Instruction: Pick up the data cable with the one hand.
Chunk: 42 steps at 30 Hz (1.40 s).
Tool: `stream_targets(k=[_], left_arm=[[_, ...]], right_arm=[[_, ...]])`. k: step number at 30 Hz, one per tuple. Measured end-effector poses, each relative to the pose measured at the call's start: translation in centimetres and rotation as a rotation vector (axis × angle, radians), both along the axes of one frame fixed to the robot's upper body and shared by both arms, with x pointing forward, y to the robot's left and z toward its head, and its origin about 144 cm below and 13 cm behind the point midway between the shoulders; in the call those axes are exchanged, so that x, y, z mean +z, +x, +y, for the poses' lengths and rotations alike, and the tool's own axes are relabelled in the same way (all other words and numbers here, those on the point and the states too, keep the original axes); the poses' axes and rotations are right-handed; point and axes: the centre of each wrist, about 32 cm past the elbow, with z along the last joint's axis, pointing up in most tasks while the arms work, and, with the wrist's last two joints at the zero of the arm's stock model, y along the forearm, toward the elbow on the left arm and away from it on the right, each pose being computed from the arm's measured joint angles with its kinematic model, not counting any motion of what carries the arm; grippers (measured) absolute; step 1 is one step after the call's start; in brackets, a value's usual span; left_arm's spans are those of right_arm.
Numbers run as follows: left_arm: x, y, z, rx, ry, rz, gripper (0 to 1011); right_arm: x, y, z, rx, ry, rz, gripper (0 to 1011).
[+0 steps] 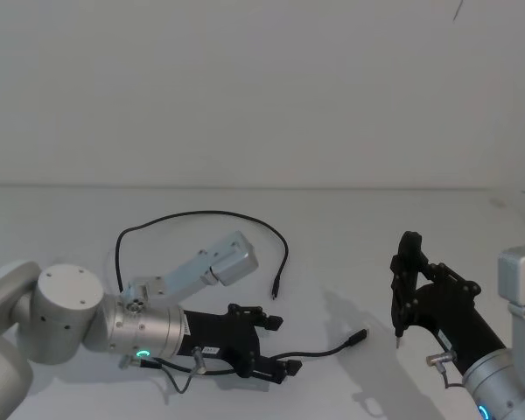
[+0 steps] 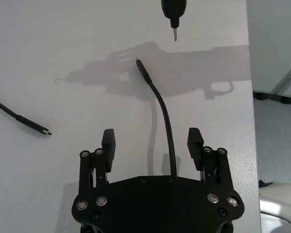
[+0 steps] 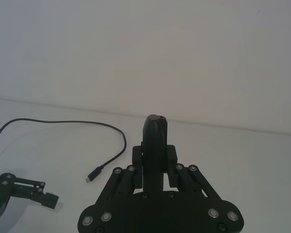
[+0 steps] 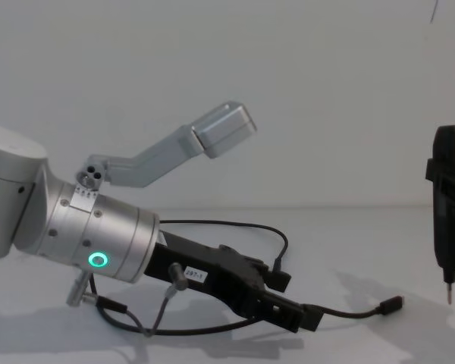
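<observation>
The data cable [image 1: 201, 213] is thin and black; it loops across the white table, with one plug [image 1: 276, 291] at mid-table and the other plug [image 1: 360, 335] toward the right. My left gripper [image 1: 278, 347], the hand with the green ring, lies low over the table, open, with the cable [image 2: 162, 111] running between its fingers [image 2: 108, 138] without being pinched. From the chest the cable [image 4: 349, 311] leaves that gripper [image 4: 284, 299] and ends at a plug [image 4: 393, 305]. My right gripper [image 3: 155, 160] is shut on a black tool [image 1: 407, 280] with a thin metal tip, held upright at the right.
A grey camera bracket [image 1: 219, 262] juts from the left wrist above the cable loop. A short dark wrist lead [image 4: 129, 318] hangs under the left wrist. The right arm's camera bracket is at the right edge. The table's far edge meets a plain wall.
</observation>
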Motion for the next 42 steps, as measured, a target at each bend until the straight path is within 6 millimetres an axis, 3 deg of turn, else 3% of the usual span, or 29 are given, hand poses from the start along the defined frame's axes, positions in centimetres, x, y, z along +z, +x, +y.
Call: stream_targets(k=[2, 3, 5, 6, 9, 17, 29, 42], left_arm=[[0.0, 0.0, -0.1, -0.001, 0.001, 0.0, 906], [0.0, 0.1, -0.2, -0.005, 0.001, -0.002, 841], [0.0, 0.1, -0.3, -0.007, 0.001, -0.002, 816], [-0.1, 0.1, -0.4, -0.009, 0.001, -0.001, 738], [-0.1, 0.2, -0.5, -0.012, 0.0, 0.002, 684], [-0.3, 0.0, -0.8, -0.025, 0.001, 0.023, 394], [-0.3, -0.4, -1.1, -0.042, 0.023, 0.049, 49], [1.4, -0.3, -1.2, -0.029, 0.013, -0.014, 44]], right_arm=[[0.0, 0.0, 0.0, 0.0, 0.0, 0.0, 279], [0.0, 0.0, 0.0, 0.0, 0.0, 0.0, 279], [0.0, 0.0, 0.0, 0.0, 0.0, 0.0, 279], [0.0, 0.0, 0.0, 0.0, 0.0, 0.0, 279], [0.0, 0.0, 0.0, 0.0, 0.0, 0.0, 279], [0.0, 0.0, 0.0, 0.0, 0.0, 0.0, 279], [0.0, 0.0, 0.0, 0.0, 0.0, 0.0, 279], [0.0, 0.0, 0.0, 0.0, 0.0, 0.0, 279]])
